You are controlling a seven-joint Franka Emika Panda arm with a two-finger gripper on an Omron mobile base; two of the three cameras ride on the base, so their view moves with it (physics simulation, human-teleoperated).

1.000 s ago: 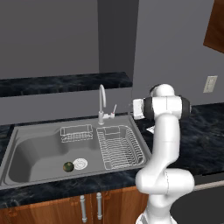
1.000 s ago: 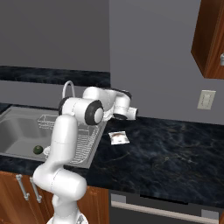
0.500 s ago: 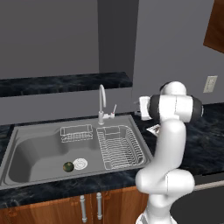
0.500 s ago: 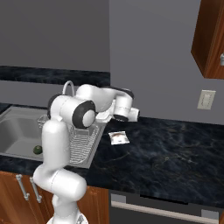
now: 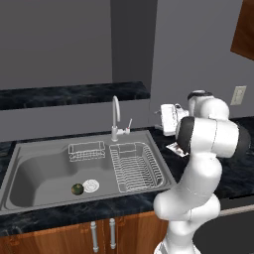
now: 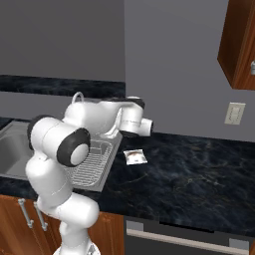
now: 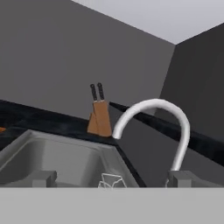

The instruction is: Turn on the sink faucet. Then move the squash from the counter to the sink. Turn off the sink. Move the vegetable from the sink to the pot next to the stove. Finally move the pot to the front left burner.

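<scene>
Right of the tap, above the black desk (image 5: 124, 208), our pincer (image 5: 159, 115) hangs open and holds nothing. We point it sideways at the sink faucet (image 5: 115, 118), and we think that is so it can reach the little lever (image 5: 129, 125) at the bottom. Our hand camera looks at the faucet's bent silver spout, with a knife block (image 7: 99, 117) far behind it. We see no water coming out. The squash (image 5: 77, 189) sits in the sink (image 5: 30, 183), in the left bowl, just beside the round drain (image 5: 91, 186). It is a small dark green ball. A wire rack (image 5: 134, 166) lies in the right bowl. A small packet (image 6: 134, 156) lies on the desk, near the sink's right edge.
</scene>
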